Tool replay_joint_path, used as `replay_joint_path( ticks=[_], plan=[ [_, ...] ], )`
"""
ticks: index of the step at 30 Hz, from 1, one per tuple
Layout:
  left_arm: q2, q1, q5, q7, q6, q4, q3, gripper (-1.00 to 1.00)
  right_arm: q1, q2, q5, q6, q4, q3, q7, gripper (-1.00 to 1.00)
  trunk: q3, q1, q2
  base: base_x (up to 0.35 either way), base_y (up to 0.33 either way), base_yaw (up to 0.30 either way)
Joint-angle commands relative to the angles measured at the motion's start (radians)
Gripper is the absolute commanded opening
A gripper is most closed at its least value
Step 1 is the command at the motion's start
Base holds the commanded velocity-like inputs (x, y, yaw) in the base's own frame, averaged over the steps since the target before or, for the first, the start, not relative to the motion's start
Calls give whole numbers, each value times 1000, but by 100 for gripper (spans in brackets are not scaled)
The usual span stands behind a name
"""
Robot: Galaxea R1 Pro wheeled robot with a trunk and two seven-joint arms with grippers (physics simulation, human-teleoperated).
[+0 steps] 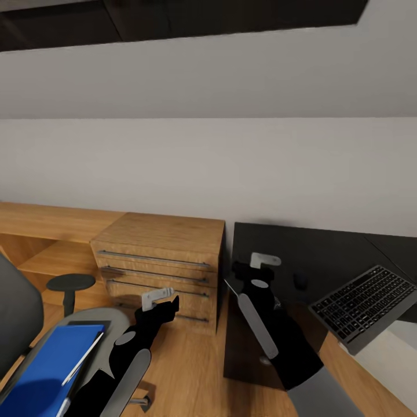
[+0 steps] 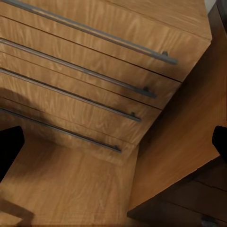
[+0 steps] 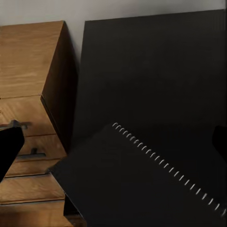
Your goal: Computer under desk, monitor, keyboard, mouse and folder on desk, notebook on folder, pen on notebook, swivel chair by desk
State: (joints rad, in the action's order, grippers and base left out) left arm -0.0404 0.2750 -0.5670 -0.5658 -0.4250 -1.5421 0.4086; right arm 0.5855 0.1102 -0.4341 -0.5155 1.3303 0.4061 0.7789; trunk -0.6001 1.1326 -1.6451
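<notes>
A pale wall [image 1: 231,168] stands behind a wooden drawer chest [image 1: 162,260] and the black counter [image 1: 324,249]. On the counter lie the keyboard [image 1: 365,304], overhanging its edge, and the mouse [image 1: 300,281]. The blue folder [image 1: 52,365] lies on the chair [image 1: 17,313]. Left claw [image 1: 165,304] and right claw [image 1: 255,272]: each with fingers apart, holding nothing.

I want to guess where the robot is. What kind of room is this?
Probably a bedroom or home office corner: a glossy black desk with a keyboard, a wooden drawer chest, and a swivel chair holding a blue folder.
</notes>
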Motion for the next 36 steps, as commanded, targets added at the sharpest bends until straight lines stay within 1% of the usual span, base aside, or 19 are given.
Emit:
replay_joint_path(
  ticks=[1,4,15,17,18,22,28,32,36],
  plan=[
    [-1,1,-8,-9,-1,-1,2,100,-1,-1,-7,-4,4,2,8,100,-1,0,-1,-196,0,0],
    [-1,1,-8,-9,-1,-1,2,100,-10,-4,-6,-4,21,1,7,100,-1,0,-1,-284,0,0],
    [-1,1,-9,-9,-3,-1,2,100,-13,-5,-6,2,37,1,7,100,-1,0,-1,-323,-22,0],
    [-1,1,-10,-9,-3,-1,2,100,-13,-4,-7,5,44,2,6,100,-1,0,-1,-310,-154,0],
    [-1,1,-10,-9,-3,-1,2,100,-13,-4,-7,9,45,1,-13,100,-1,0,-1,-301,-192,-38],
    [-1,1,-10,-9,-3,-1,2,100,-13,-4,-7,10,46,1,-28,100,-1,0,-1,-300,-195,-25],
    [-1,1,-10,-9,-3,-1,2,100,-14,-4,-6,11,41,0,-39,100,-1,0,-1,-291,-204,-9],
    [-1,1,-10,-9,-6,-1,1,100,-14,-4,-6,11,28,0,-41,100,-1,0,-1,-215,-265,-241],
    [-1,1,-12,-8,-7,-1,2,100,-15,-4,-5,13,-16,2,-42,100,-1,0,-1,-69,-172,-259]
  ],
)
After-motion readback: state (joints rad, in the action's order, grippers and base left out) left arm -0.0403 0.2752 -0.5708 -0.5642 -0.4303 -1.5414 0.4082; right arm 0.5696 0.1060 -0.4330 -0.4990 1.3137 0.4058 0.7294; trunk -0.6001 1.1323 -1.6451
